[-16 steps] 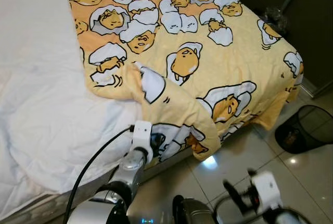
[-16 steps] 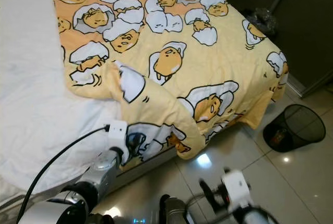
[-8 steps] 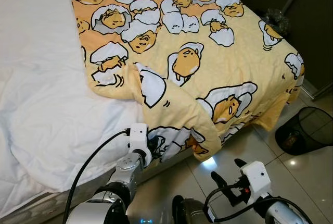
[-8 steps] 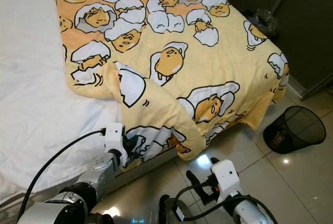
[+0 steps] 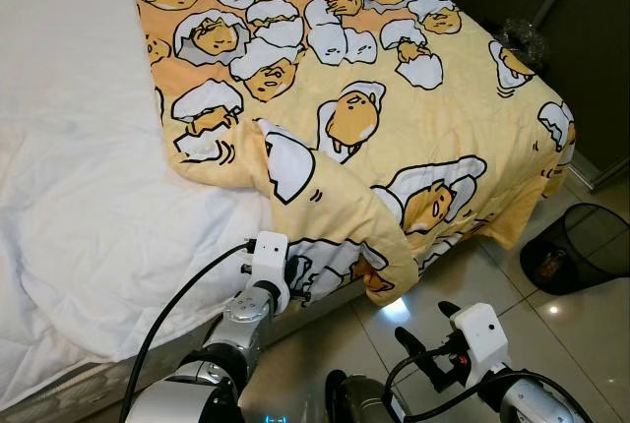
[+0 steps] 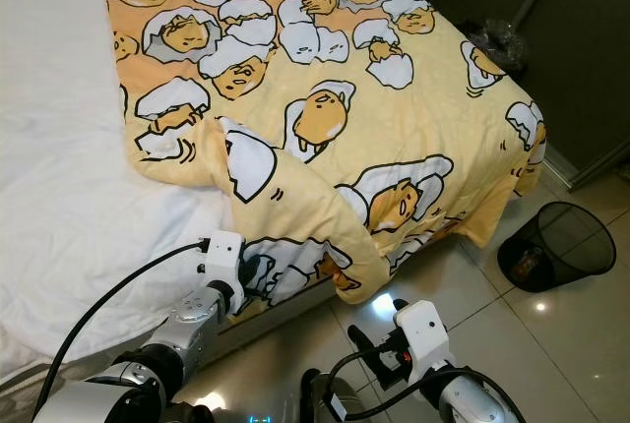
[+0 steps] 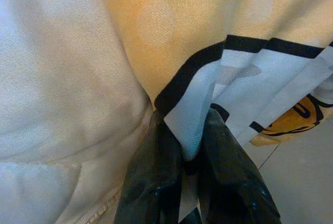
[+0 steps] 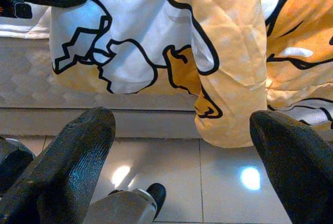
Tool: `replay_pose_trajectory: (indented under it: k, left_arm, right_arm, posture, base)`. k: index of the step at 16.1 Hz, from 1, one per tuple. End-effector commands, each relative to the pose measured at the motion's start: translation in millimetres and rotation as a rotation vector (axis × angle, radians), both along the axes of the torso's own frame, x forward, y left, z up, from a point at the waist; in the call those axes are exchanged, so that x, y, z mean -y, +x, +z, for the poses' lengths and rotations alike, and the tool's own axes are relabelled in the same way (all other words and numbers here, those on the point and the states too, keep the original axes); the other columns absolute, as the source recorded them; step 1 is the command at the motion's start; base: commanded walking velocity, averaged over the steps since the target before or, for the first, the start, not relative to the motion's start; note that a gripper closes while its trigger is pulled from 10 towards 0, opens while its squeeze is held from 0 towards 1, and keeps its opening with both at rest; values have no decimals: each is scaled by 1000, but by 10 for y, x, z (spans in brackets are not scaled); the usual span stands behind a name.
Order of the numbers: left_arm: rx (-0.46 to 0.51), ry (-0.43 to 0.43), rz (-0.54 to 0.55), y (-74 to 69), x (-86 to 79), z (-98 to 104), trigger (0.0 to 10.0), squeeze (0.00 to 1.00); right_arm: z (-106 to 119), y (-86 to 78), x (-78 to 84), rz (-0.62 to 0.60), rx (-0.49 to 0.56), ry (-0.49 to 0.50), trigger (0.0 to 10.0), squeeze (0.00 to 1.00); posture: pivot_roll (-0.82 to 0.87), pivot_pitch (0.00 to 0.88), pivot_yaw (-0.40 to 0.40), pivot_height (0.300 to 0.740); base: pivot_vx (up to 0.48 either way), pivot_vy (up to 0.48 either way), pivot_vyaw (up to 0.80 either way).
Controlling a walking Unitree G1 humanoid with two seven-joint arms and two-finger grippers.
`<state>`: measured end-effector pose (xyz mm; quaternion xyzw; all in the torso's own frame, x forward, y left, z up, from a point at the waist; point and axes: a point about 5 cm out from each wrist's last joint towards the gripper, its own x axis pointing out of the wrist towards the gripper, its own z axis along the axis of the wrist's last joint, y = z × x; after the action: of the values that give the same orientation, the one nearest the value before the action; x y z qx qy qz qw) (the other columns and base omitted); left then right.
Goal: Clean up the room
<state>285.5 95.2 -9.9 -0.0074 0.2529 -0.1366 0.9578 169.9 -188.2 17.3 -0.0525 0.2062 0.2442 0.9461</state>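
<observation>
Now the yellow quilt covers the bed from centre to 2 o'clock, one corner folded back and drooping over the mattress edge at 6 o'clock. The left gripper stays clamped on that hem. Since a second ago the right gripper has risen, fingers wide, toward the hanging corner, ready to help spread it over the white sheet.

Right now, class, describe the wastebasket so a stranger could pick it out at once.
Start at the bed with the yellow cartoon quilt. Past its hanging far corner, on the glossy tiled floor, stands the wastebasket: a round black mesh bin, the one dark see-through thing there.
</observation>
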Motion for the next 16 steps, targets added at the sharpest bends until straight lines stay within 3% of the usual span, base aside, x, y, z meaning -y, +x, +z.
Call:
replay_pose_trajectory:
  k: [1,5,12,15,16]
  left_arm:
    - [-8,4,-12,-43,24,-34,10000,0]
    - [-32,-17,55,-65,-49,-69,10000,0]
    - [-25,25,47,-81,-25,-80,10000,0]
    - [-51,30,9,-155,55,-135,10000,0]
    - [-84,44,-25,-244,112,-203,10000,0]
  right_arm:
    - [-7,-26,52,-9,-19,-1,10000,0]
    - [-7,-35,22,1,-27,11,10000,0]
    - [-50,-102,23,30,-70,18,10000,0]
    - [-71,-118,22,36,-83,21,10000,0]
    - [-76,-117,20,38,-85,23,10000,0]
  posture:
    - [-271,123,-80,740]
    - [-264,130,-82,740]
    - [-267,141,-84,740]
    - [-267,144,-81,740]
    - [-266,145,-81,740]
  base:
    - [0,0,0]
    - [-154,0,0]
    - [-410,0,0]
    - [0,0,0]
    - [0,0,0]
